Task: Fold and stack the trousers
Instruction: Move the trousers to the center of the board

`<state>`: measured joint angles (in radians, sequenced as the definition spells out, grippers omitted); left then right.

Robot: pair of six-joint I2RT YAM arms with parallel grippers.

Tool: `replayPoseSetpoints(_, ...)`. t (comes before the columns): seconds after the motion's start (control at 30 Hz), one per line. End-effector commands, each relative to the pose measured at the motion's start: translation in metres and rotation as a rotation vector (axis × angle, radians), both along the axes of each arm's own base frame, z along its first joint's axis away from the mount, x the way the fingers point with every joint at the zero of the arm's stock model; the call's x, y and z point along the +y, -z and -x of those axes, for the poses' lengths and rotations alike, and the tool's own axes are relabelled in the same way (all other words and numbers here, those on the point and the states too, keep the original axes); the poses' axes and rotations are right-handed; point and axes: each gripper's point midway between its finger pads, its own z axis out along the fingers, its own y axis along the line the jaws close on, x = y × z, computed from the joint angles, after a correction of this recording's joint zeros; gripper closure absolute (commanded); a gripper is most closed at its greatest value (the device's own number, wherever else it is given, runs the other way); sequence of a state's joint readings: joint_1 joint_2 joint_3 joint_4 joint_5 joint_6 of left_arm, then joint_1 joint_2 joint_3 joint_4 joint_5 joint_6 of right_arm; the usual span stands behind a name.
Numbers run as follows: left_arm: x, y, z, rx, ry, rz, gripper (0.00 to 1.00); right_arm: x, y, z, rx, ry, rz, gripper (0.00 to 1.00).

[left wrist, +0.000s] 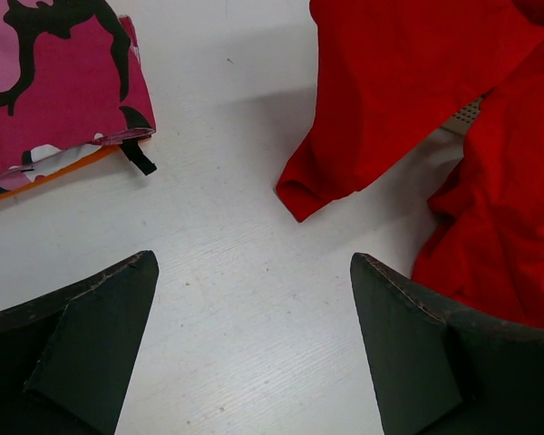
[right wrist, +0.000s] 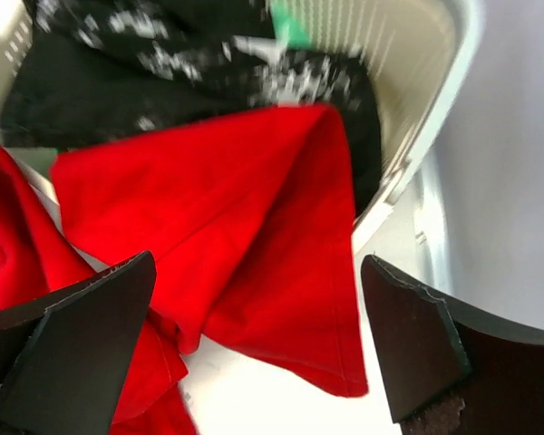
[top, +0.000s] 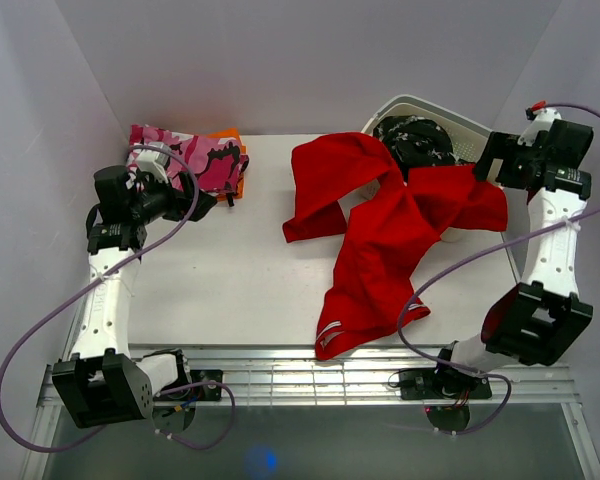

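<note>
trousers (top: 385, 235) unfolded, partly over basket (top: 460, 122) | both grippers empty, open

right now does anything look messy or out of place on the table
Yes. The trousers lie crumpled and twisted across the table, not folded. One part is draped over the rim of the basket onto the black-and-white garment, and the white-striped end reaches the table's near edge.
</note>
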<state>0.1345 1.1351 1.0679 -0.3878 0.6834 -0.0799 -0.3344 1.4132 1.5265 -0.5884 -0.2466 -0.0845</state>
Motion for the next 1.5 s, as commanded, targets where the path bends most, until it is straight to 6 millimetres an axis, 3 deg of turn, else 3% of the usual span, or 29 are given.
replayPoseSetpoints(0.0, -0.002, -0.012, 0.005, -0.047, 0.001, 0.000, 0.02, 0.012, 0.024, -0.004, 0.096, -0.048, -0.140, 0.00)
replayPoseSetpoints(0.23, 0.001, -0.008, 0.010, -0.049, -0.015, -0.013, 0.02, 0.015, 0.074, -0.029, 0.221, -0.025, -0.339, 0.05)
replayPoseSetpoints(0.43, 0.002, -0.008, 0.008, -0.051, -0.019, -0.017, 0.02, 0.023, 0.079, -0.046, 0.230, -0.033, -0.444, 0.09)
replayPoseSetpoints(0.53, 0.001, -0.008, 0.006, -0.045, -0.017, -0.009, 0.02, 0.033, 0.070, -0.050, 0.201, -0.095, -0.489, 0.18)
replayPoseSetpoints(0.63, 0.000, -0.007, 0.005, -0.038, -0.013, -0.001, 0.02, 0.047, 0.055, -0.055, 0.167, -0.184, -0.551, 0.30)
replayPoseSetpoints(0.7, 0.000, -0.009, 0.005, -0.038, -0.012, 0.005, 0.02, 0.053, 0.045, -0.057, 0.143, -0.231, -0.570, 0.60)
replayPoseSetpoints(0.77, 0.000, -0.013, 0.005, -0.046, -0.012, 0.003, 0.02, 0.062, 0.022, -0.057, 0.088, -0.311, -0.585, 0.87)
replayPoseSetpoints(0.8, 0.000, -0.013, 0.005, -0.049, -0.013, 0.001, 0.02, 0.066, 0.007, -0.054, 0.054, -0.341, -0.582, 0.92)
replayPoseSetpoints(0.87, 0.000, -0.016, 0.005, -0.056, -0.014, -0.001, 0.02, 0.079, -0.026, -0.048, -0.025, -0.432, -0.601, 0.92)
replayPoseSetpoints(0.9, 0.000, -0.015, 0.005, -0.055, -0.015, -0.002, 0.02, 0.086, -0.050, -0.038, -0.080, -0.474, -0.586, 0.92)
replayPoseSetpoints(0.97, -0.001, -0.014, 0.005, -0.052, -0.010, 0.001, 0.02, 0.105, -0.079, -0.022, -0.162, -0.581, -0.598, 0.92)
replayPoseSetpoints(1.0, -0.001, -0.014, 0.006, -0.053, -0.007, 0.002, 0.02, 0.118, -0.102, -0.002, -0.219, -0.630, -0.573, 0.92)
replayPoseSetpoints(1.1, -0.002, -0.015, 0.008, -0.058, -0.004, 0.008, 0.02, 0.165, -0.125, 0.042, -0.285, -0.794, -0.553, 0.92)
replayPoseSetpoints(1.17, -0.002, -0.015, 0.008, -0.062, -0.005, 0.010, 0.02, 0.185, -0.128, 0.058, -0.314, -0.846, -0.519, 0.92)
replayPoseSetpoints(1.2, -0.002, -0.014, 0.009, -0.062, -0.006, 0.011, 0.02, 0.208, -0.124, 0.076, -0.307, -0.903, -0.516, 0.92)
replayPoseSetpoints(1.27, -0.003, -0.014, 0.010, -0.059, -0.009, 0.016, 0.02, 0.226, -0.116, 0.084, -0.325, -0.943, -0.456, 0.92)
replayPoseSetpoints(1.3, -0.002, -0.013, 0.010, -0.058, -0.010, 0.015, 0.02, 0.246, -0.107, 0.097, -0.298, -0.992, -0.461, 0.92)
replayPoseSetpoints(1.4, -0.002, -0.014, 0.012, -0.062, -0.013, 0.012, 0.02, 0.284, -0.085, 0.113, -0.257, -1.069, -0.444, 0.92)
replayPoseSetpoints(1.47, -0.001, -0.014, 0.012, -0.062, -0.017, 0.008, 0.02, 0.299, -0.056, 0.115, -0.203, -1.083, -0.442, 0.92)
